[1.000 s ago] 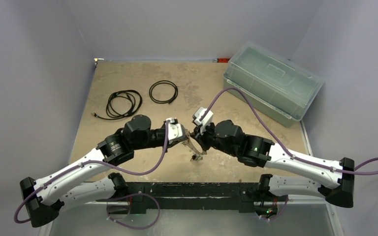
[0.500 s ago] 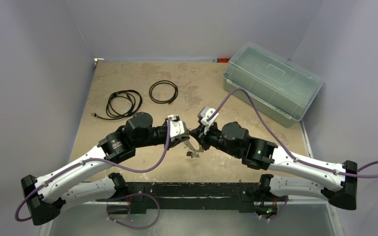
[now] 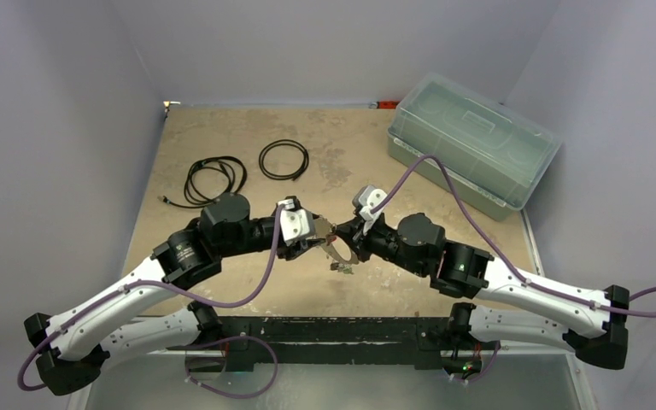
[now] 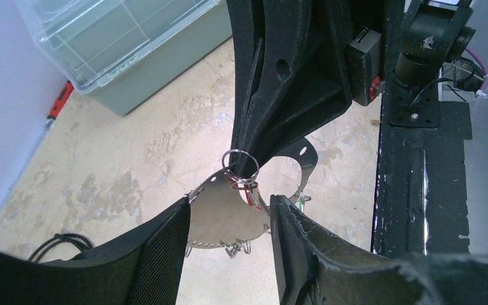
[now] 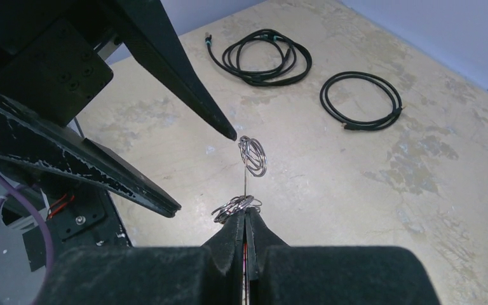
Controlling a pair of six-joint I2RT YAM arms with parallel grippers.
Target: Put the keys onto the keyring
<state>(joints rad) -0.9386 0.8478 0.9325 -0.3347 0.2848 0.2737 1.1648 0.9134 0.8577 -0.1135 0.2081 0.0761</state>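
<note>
Left fingers (image 4: 165, 251) stand apart just short of the keyring (image 4: 223, 244), which hangs above the table (image 4: 133, 146). It is pinched at its top by the closed right fingers (image 5: 232, 232), beside a red key (image 4: 248, 193). Light, thin and slippery, it probably swings easily; best gripped on the flat metal plate itself, close to that pinch.

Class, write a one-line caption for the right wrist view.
Shut right claw holds the keyring edge-on beside the open left claw; black cable coils lie beyond.

Tan table (image 3: 350, 137), black cable bundle (image 3: 215, 181), cable ring (image 3: 284, 160), clear bin (image 3: 471, 149)
</note>
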